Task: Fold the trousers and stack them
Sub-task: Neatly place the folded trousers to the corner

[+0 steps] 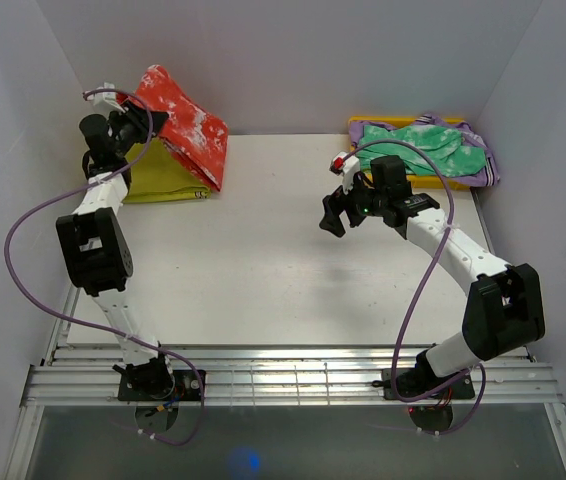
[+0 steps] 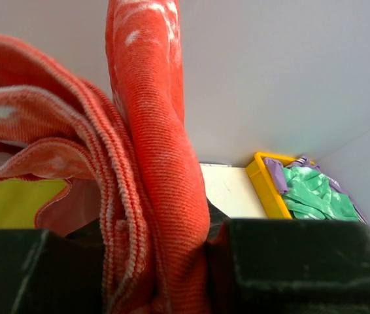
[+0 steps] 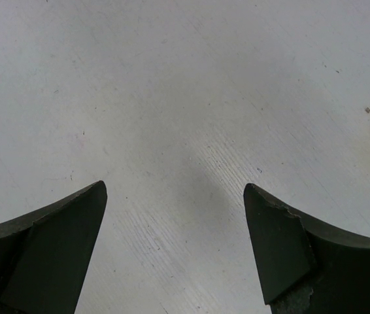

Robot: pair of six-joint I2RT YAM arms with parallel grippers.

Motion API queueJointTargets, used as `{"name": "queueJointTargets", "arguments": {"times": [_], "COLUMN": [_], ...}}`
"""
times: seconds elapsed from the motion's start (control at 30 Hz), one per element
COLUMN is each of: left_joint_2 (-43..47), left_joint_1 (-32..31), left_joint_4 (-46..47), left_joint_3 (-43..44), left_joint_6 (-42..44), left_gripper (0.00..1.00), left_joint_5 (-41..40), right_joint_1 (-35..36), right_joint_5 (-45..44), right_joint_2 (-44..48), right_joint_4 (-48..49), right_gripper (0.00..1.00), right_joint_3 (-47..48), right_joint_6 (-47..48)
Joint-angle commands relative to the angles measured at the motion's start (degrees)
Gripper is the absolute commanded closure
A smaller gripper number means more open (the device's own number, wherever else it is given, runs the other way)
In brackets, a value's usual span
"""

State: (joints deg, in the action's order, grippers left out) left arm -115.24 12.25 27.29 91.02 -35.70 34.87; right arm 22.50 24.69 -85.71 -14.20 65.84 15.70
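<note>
White table, trousers at far-left corner

no readable text, labels or numbers

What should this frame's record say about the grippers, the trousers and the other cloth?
left gripper: shut on the trousers, far-left corner
trousers: folded, lifted, hanging over the yellow cloth
right gripper: open, empty, above bare table
green garment: in the yellow tray, far right
fold: done
</note>
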Motion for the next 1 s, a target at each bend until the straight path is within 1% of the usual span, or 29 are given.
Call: {"name": "queueJointTargets", "arguments": {"times": [0.0,0.17,0.23,0.4,0.5,0.67,0.73,0.83,0.87,0.97], "left_joint_2": [1.5,-1.8,-3.4,-7.0,-9.9,-13.7,-15.1,-17.0,-17.3,-17.7], "left_joint_1": [3.0,7.7,9.4,11.9,13.2,14.4,14.9,15.4,15.6,15.7], "left_joint_4": [7.5,7.9,8.7,8.4,7.0,0.5,-2.9,-6.8,-7.4,-12.3], "left_joint_3": [1.0,2.3,3.0,4.9,5.4,5.7,6.1,6.4,6.3,7.8], "left_joint_6": [0.6,2.0,1.3,0.3,0.3,5.1,7.7,11.4,11.6,13.7], "left_gripper": [1.0,1.0,1.0,1.0,1.0,1.0,0.95,0.8,0.61,0.46], "left_joint_5": [2.4,5.2,6.4,8.4,8.1,6.1,4.6,2.5,2.1,-0.1], "right_joint_1": [-0.4,-0.4,-0.4,-0.4,-0.4,-0.4,-0.4,-0.4,-0.4,-0.4], "right_joint_5": [1.4,1.3,1.2,1.7,1.9,1.2,1.1,0.8,0.8,0.7], "right_joint_2": [-0.6,-0.4,-0.3,-0.7,-1.0,-0.6,-0.5,-0.7,-0.8,-0.9], "right_joint_4": [-1.1,-1.9,-2.1,-2.3,-2.9,-4.0,-5.0,-5.8,-6.1,-6.7], "right_gripper": [0.1,0.1,0.1,0.1,0.1,0.1,0.1,0.1,0.1,0.1], "right_joint_3": [2.4,2.3,2.3,2.2,2.5,2.4,2.8,3.8,4.0,5.0], "right_joint_6": [1.0,1.8,2.0,2.1,1.9,2.9,3.6,4.0,4.1,4.2]}}
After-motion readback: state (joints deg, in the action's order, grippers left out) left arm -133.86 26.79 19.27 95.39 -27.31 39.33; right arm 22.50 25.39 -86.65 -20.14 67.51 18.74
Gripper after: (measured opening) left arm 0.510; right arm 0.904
